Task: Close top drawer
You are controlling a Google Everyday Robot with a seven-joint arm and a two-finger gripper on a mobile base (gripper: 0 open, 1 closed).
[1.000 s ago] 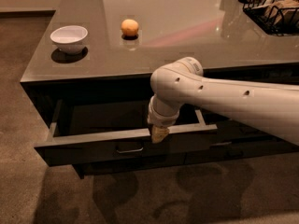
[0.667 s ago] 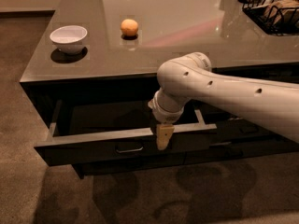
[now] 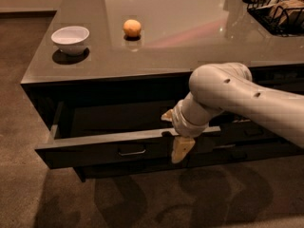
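Pincer [image 3: 175,133] apart, astride front edge of open top drawer [image 3: 85,152], rt of handle [image 3: 131,152].

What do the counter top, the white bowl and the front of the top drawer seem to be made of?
Counter top: glossy, perhaps glass or polished stone; it mirrors light. Bowl: probably glazed ceramic, smooth white. Front of the top drawer: dark matte panel, possibly laminated wood; its handle looks metal. The gripper is at the drawer's front edge.

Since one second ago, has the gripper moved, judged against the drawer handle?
Yes. The gripper has shifted to the right, farther from the handle, and slightly lower across the front of the top drawer.
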